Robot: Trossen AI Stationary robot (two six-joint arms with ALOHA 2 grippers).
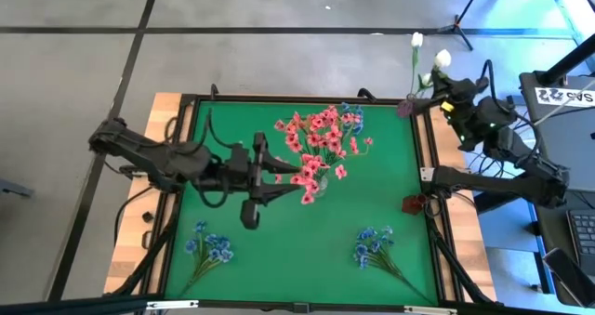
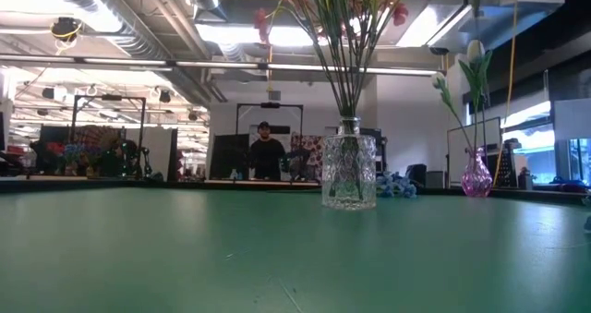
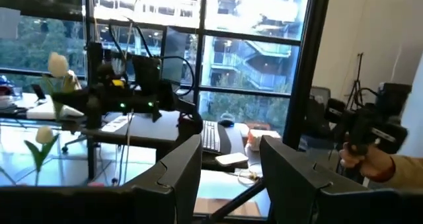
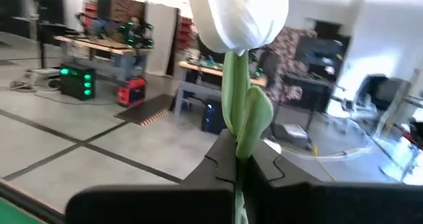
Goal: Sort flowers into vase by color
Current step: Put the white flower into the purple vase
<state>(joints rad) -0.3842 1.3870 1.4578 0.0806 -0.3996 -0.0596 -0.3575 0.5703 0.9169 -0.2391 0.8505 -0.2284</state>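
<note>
Right gripper (image 4: 236, 163) closed on the green stem of a white bud flower (image 4: 238, 16), stem running upright between the fingers, bloom above them. In the high view, right gripper (image 1: 449, 101) at the table's far right corner, just beside a small pink vase (image 1: 406, 106) already holding two white buds (image 1: 417, 40); held bud (image 1: 443, 59) leaning up and away past the table edge. Relation governing the coming move, as a judgement: stem's long axis close to vertical, vase mouth just to the left of the gripper and below the stem's lower end, so a short sideways shift and a descent required, with the right arm plainly the nearer. Left gripper (image 1: 299, 177) moving over mid-table beside the clear glass vase (image 2: 349, 173) with its pink blooms (image 1: 318, 140), fingers (image 3: 177, 171) apart and empty in the left wrist view. Two blue sprigs flat on the green mat (image 1: 297, 250), one near the front left (image 1: 208, 248), one near the front right (image 1: 375, 248), stems pointing toward the front edge, well apart from both grippers.
</note>
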